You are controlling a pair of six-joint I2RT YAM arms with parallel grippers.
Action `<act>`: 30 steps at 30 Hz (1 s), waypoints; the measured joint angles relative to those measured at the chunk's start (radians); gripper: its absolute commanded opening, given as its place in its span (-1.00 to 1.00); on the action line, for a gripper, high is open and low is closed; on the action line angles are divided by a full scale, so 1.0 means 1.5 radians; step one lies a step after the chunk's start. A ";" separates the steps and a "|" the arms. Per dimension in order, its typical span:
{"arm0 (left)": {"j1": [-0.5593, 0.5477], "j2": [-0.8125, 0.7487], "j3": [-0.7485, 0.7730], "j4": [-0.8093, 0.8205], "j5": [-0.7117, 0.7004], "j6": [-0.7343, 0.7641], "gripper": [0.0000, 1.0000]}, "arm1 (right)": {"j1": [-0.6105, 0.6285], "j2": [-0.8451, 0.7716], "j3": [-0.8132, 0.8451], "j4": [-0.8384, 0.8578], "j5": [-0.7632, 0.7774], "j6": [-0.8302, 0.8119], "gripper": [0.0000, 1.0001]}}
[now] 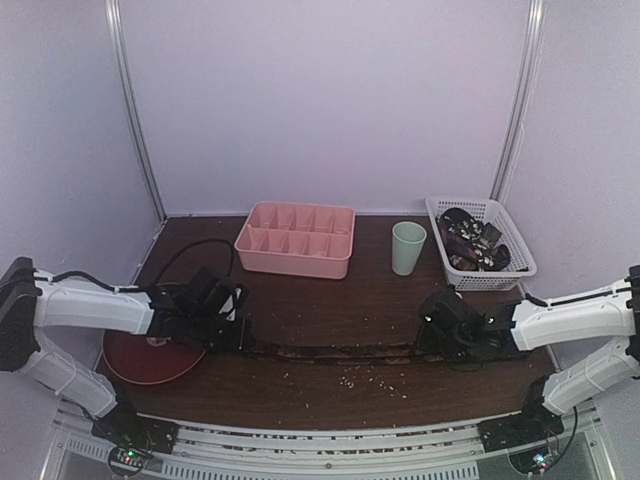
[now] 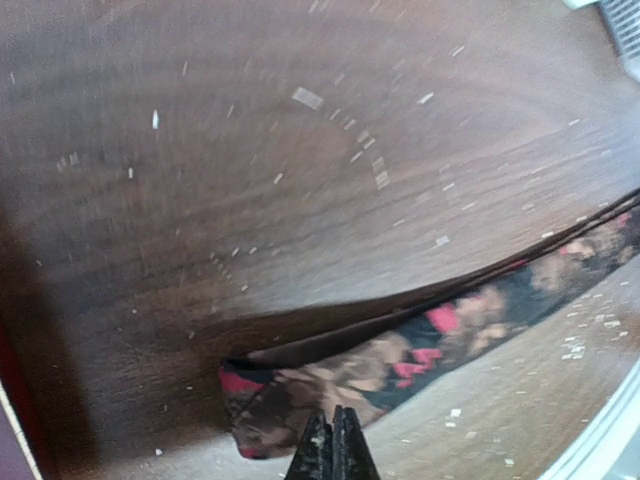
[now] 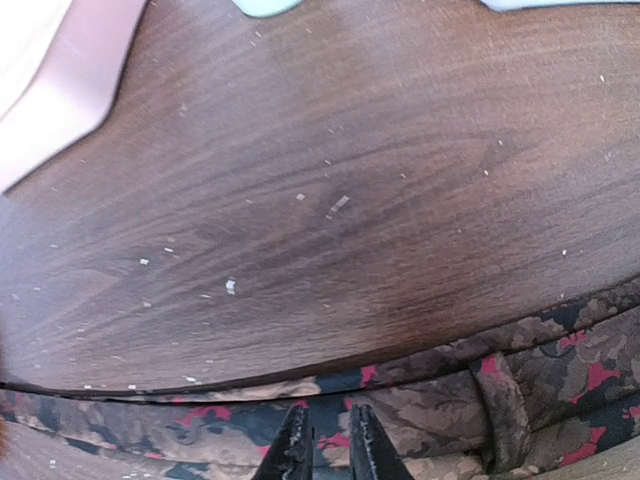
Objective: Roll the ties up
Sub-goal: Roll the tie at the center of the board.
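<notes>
Both grippers sit low at the near side of the table (image 1: 340, 300), one at each end of a single tie (image 1: 335, 351) stretched flat across the dark wood between them. The left gripper (image 1: 232, 325) is clenched on the tie's end: from its own camera the two fingers meet tip to tip over the patterned brown, red and black cloth, and that end rides a little off the wood, with a shadow under it. The right gripper (image 1: 440, 322) stands over the opposite stretch with its fingers only narrowly apart and fabric showing in the gap; I can't tell from where I stand whether it truly bites or merely straddles the cloth. Holding the tie at both ends this way looks meant to pull it straight, so that a roll can start clean from one end without the soft fabric bunching or skewing. Rolling itself hasn't begun, I'd say; no coil shows anywhere along it. At the back edge wait a white basket (image 1: 520, 262) heaped with other ties (image 1: 475, 240), a green cup (image 1: 408, 248) just beside it, and a pink divided tray (image 1: 295, 262) further left, probably where finished rolls end up. A red disc (image 1: 140, 360) lies under the left arm, close to the tie's end but, as far as I can see, apart from it.
</notes>
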 measured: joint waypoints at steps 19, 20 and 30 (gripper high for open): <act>0.007 0.017 -0.019 0.003 -0.039 -0.011 -0.72 | -0.042 -0.008 -0.089 0.039 -0.007 0.010 -0.64; 0.010 0.005 -0.010 -0.014 -0.048 -0.007 -0.71 | -0.042 -0.012 -0.084 0.032 -0.011 0.005 -0.63; 0.052 -0.007 0.010 -0.025 -0.043 0.031 -0.51 | 0.007 -0.015 -0.016 0.089 -0.070 -0.058 -0.99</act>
